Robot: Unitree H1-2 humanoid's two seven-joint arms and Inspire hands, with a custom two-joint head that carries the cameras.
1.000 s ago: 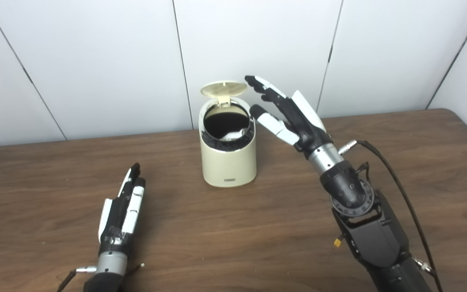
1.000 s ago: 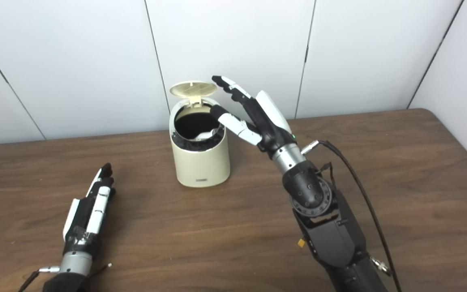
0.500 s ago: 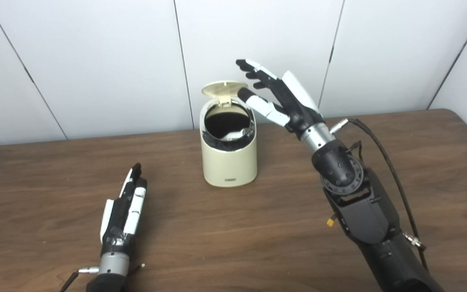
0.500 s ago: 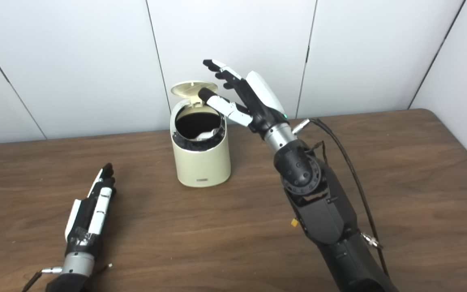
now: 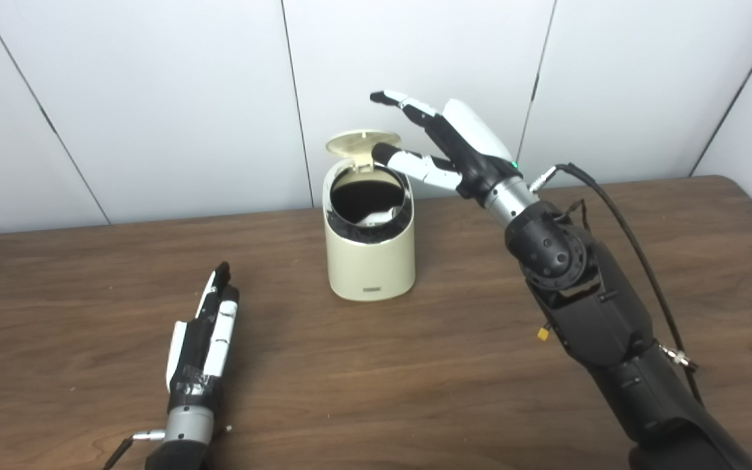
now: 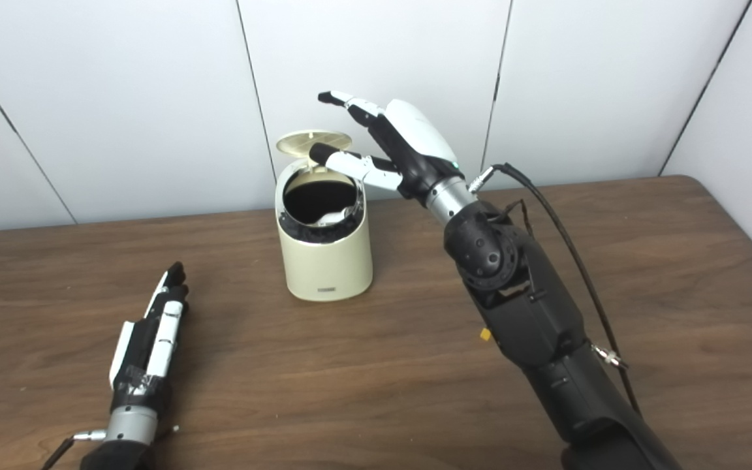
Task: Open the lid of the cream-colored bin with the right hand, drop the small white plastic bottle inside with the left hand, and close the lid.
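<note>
Bottle (image 5: 376, 215), a pale shape half-hidden inside the cream bin (image 5: 369, 254), lay beneath the raised lid (image 5: 361, 141); the right hand (image 5: 454, 147) hovered, fingers spread, beside it. The left hand (image 5: 203, 333) was held up, empty, above the counter (image 5: 415, 365).

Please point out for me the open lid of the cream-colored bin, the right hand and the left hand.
Round cream-colored plastic lid (image 5: 361, 141): left eye view, on its raised underside.
Right hand (image 5: 461, 147): left eye view, on its white back shell.
Left hand (image 6: 149, 344): right eye view, on its black back.
</note>
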